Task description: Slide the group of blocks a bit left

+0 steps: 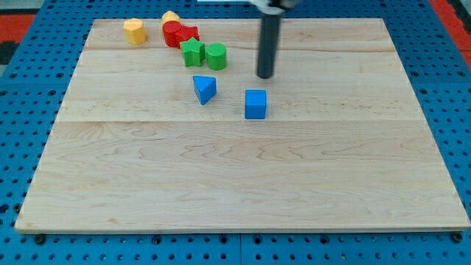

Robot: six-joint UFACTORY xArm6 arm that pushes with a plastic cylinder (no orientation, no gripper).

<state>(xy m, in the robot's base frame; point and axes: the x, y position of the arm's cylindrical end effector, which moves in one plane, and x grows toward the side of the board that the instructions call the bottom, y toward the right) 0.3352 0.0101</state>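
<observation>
My tip (264, 76) rests on the wooden board (235, 169), just above the blue cube (255, 104) and to the right of the green cylinder (215, 57). It touches no block. A green star-shaped block (192, 52) sits against the cylinder's left side. A blue triangular block (204, 89) lies left of the cube. Near the view's top are a red round block (174, 33) and a red star-shaped block (188, 35) side by side, a yellow block (171, 17) partly hidden behind them, and a yellow hexagonal block (135, 31) further left.
The board lies on a blue perforated table (22, 125). Red matting (22, 18) shows at the view's top left corner.
</observation>
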